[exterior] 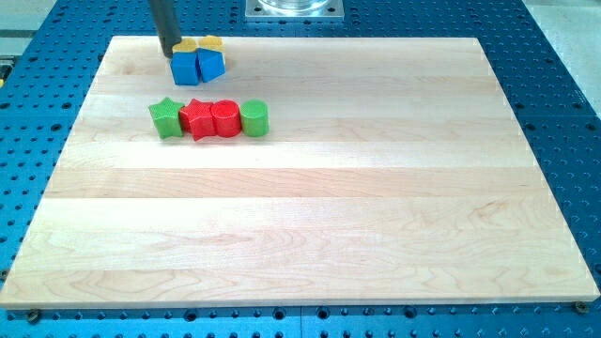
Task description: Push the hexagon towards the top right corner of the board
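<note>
My tip (pixel 170 54) is near the board's top left corner, right beside the left side of a tight cluster of blocks. The cluster holds a blue cube (pixel 184 69), a blue angular block (pixel 212 64) to its right, and two yellow blocks (pixel 189 44) (pixel 214 42) behind them. The blue blocks partly hide the yellow ones, so I cannot make out their shapes. The tip is next to the left yellow block and the top left corner of the blue cube. I cannot tell which block is the hexagon.
A row of touching blocks lies below the cluster: a green star (pixel 166 119), a red star (pixel 196 119), a red cylinder (pixel 224 119) and a green cylinder (pixel 254 118). The wooden board (pixel 329 216) lies on a blue perforated table (pixel 563 84). A metal base plate (pixel 294 8) is at the view's top.
</note>
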Controlling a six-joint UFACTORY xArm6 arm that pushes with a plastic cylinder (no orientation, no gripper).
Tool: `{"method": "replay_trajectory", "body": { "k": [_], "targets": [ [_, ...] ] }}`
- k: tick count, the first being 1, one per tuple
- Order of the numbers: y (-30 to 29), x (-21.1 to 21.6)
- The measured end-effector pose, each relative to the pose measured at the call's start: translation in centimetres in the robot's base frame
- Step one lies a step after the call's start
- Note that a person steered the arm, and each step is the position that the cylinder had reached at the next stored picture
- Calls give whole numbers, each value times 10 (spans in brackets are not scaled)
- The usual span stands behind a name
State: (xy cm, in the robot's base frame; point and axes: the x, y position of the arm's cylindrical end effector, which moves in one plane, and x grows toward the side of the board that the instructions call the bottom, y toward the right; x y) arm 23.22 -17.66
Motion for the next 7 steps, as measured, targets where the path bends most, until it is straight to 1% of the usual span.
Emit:
{"method": "replay_trajectory", "body": {
  "k": [2, 4, 5, 6, 7],
  "targets": [
    [93, 4],
    [146, 4],
    [143, 2],
    [135, -39],
    [114, -38]
  ]
}}
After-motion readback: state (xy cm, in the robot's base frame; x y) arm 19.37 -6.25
